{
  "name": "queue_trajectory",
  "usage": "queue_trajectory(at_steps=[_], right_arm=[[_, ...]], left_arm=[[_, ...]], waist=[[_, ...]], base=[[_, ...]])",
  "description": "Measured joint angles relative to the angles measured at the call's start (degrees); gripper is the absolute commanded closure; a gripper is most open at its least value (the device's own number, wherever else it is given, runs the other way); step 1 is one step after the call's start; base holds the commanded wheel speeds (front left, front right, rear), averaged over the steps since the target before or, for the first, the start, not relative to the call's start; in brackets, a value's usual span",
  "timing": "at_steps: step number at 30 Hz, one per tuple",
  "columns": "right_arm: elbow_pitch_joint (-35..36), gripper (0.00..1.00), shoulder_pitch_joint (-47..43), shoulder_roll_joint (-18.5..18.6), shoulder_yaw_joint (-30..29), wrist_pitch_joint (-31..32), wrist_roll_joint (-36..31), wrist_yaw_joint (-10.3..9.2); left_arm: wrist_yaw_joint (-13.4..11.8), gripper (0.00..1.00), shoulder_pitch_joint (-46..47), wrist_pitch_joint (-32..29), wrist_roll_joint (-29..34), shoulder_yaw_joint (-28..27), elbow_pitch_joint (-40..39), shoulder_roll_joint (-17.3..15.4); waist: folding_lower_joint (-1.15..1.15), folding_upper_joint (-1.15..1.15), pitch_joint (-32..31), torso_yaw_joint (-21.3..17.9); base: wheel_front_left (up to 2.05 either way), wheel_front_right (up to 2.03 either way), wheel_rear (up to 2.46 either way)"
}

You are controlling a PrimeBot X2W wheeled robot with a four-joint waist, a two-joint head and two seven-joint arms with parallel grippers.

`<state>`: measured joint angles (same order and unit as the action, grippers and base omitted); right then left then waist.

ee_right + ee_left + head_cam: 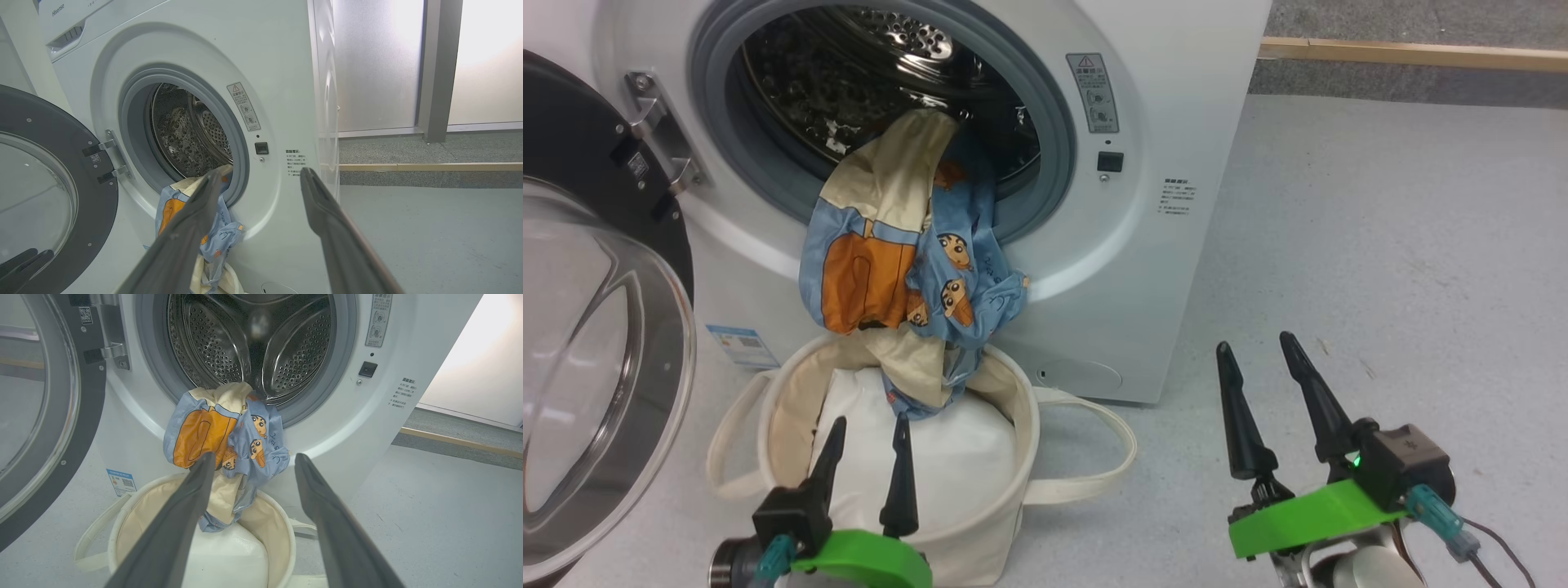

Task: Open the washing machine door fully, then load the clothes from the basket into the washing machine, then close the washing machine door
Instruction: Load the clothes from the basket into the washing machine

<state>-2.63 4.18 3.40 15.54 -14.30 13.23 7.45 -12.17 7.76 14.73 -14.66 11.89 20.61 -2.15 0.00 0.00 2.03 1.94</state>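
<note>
Our left claw [870,420] is spread wide with nothing between the fingers, hovering over the near rim of the basket [1021,425]. Straight ahead of its tips and a bit higher hang the clothes [882,253]: blue cartoon-print fabric with a cream lining. Their top end is draped over the grey seal [1058,122] at the mouth of the washer [1176,122]. The bottom end drops into the basket onto the white padding [964,465]. The fabric is apart from the claw. Most of it hangs outside the drum [849,73]; just the top edge lies on the lip. The door [588,343] is wide open, well left of the left claw, hinged on the washer's left side. Our right claw [1254,341] is spread too and empty, over the floor [1380,286], right of the basket and apart from it, with the washer front ahead and to its left. The basket sits just before the washer; we can't tell whether they touch.
</note>
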Motion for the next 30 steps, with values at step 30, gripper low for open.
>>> queue_trajectory(at_steps=[30], right_arm=[[2.78, 0.0, 5.04, -0.02, -0.94, 0.0, -3.48, 0.0]], left_arm=[[5.16, 0.0, 19.79, 0.0, -5.5, 0.21, 20.34, 0.14]], waist=[[0.02, 0.0, 15.08, -3.02]], base=[[0.0, 0.0, 0.0]])
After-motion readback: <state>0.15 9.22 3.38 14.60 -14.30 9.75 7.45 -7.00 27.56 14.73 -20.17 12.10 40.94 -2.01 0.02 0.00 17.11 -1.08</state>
